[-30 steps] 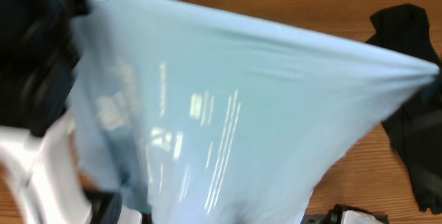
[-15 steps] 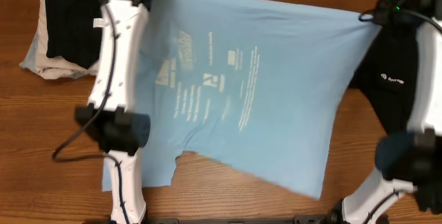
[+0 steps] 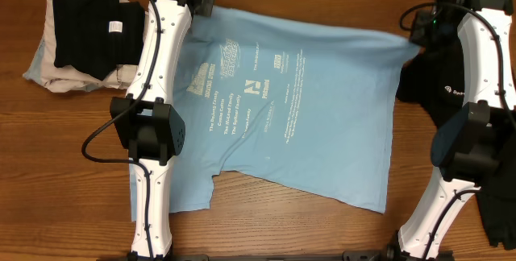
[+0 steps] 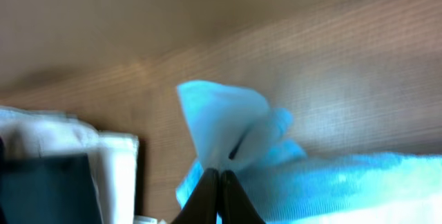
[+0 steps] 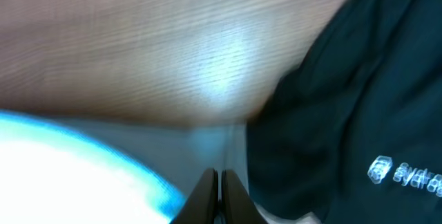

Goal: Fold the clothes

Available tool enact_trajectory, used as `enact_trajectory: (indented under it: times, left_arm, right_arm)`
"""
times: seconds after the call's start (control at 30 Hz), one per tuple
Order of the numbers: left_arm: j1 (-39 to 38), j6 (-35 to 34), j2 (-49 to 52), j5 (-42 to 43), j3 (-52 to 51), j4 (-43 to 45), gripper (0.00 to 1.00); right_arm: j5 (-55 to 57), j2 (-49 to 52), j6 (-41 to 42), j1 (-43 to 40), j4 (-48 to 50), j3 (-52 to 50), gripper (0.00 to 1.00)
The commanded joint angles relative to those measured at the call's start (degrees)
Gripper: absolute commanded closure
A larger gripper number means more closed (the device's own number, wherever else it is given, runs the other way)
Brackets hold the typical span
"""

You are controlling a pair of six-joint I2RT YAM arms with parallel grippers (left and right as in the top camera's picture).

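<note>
The light blue T-shirt (image 3: pixel 306 124) lay spread across the wooden table (image 3: pixel 322 229) between the two arms, print side up, with its white lettering visible. Its far edge ran from one pincer to the other. Its near edge was uneven, with a notch on the left side, and part of the cloth passed under the left arm.

The left gripper (image 4: pixel 219 181) was clenched on the far left corner of the shirt; a tuft of blue cloth bunched just past its fingertips. The right gripper (image 5: pixel 215 181) was likewise clenched, and the far right corner of the shirt drew up to a point at its tips, which indicated a pinch on that corner.

A black garment (image 3: pixel 451 92) with a small white logo lay beside the right arm, touching the shirt's right edge. A pile of folded clothes (image 3: pixel 81 39) sat at the far left, apart from the shirt.

Handling notes: the shirt appeared thin, light and fully limp. It would sag, stretch and wrinkle under uneven pull. Hold should be taken at corners, shoulder seams or hem, both sides level. A thin pinch could slip, so a doubled edge was preferable
</note>
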Motion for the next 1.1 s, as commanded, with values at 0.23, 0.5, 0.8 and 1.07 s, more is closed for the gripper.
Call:
enact_trajectory:
  times: [0.23,0.5,0.8,1.07]
  left_arm:
    - [0.79,-3.23,-6.36,-2.58,0.5,-19.1,0.96]
    - [3.52,-7.93,-6.38,-2.36,0.48,-31.82,0.96]
    - [6.12,-7.43,-6.32,0.61,0.42,-36.98,0.96]
    - [5.64,-3.3,-6.32,10.12,-2.54,-36.98,0.96]
  right_arm:
    - [-4.59,-2.03,2.27,-0.52,-15.02,0.63,0.96]
    - [-4.5,-2.64,3.15,-0.33,-20.72,0.17,0.96]
    - [-4.39,-12.11,3.8,-0.13,-12.85,-17.92,0.96]
    - [-6.51,-13.44,3.72,0.48,-4.26,-32.24,0.96]
